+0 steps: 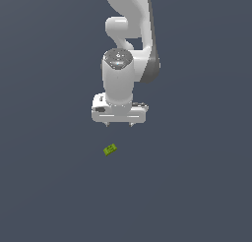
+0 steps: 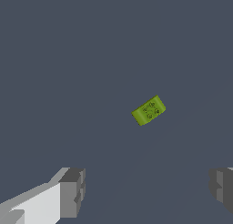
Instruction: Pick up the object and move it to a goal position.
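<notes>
Lime-green block (image 1: 110, 149): tiny rectangular piece w/ faint darker marks on top; lies flat on the floor (image 1: 44, 187), turned at an angle in the exterior view, one end higher in frame than the other.
Block, wrist view (image 2: 149, 110): top face + one long side visible; dark speckled pattern on top, too small to read. Sits skewed relative to the line between the two fingers.
Floor: flat dark slate-grey surface, uniform, fills the background in both views.
Arm (image 1: 129, 34): white w/ dark grey joint sections, comes in from the top of the exterior view, wrist pointing down.
Gripper (image 1: 119, 124): white body, two short fingertips poking out under it; hangs above the floor, not touching block. Much bigger than the block.
Gripper state: fingers spread wide apart, nothing between them. Wrist view shows one finger (image 2: 72, 192) and the other at the opposite frame edge, broad bare gap of floor between.
Block vs gripper: block is near the gripper, lower in the exterior frame and slightly toward the exterior view's left of the gripper's centre. In wrist view it lies beyond the fingertips, not between them.
Contact: none seen; block is free on the floor.
Height of gripper over floor: can't tell exactly.
</notes>
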Action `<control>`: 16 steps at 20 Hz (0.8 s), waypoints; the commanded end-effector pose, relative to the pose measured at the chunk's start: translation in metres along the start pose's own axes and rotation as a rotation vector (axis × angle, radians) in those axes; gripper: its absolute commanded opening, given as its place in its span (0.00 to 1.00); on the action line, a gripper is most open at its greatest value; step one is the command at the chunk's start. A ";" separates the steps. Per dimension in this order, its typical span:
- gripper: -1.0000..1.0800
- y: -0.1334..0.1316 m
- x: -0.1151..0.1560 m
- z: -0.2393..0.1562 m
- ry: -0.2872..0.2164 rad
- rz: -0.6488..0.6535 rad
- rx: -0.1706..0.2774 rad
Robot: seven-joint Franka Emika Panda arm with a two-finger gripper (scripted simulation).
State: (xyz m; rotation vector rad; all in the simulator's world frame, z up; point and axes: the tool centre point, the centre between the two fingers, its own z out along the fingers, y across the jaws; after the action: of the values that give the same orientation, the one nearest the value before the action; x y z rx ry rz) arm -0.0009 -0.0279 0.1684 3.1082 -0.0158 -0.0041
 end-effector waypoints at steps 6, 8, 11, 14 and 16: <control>0.96 -0.010 0.000 -0.004 0.004 -0.041 -0.005; 0.96 -0.016 -0.001 -0.007 0.006 -0.069 -0.009; 0.96 -0.019 -0.001 -0.008 0.007 -0.084 -0.011; 0.96 -0.017 -0.001 -0.007 0.007 -0.075 -0.010; 0.96 -0.017 0.000 -0.006 0.007 -0.062 -0.009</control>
State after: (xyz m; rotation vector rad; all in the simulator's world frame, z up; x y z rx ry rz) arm -0.0012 -0.0104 0.1747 3.0977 0.0929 0.0053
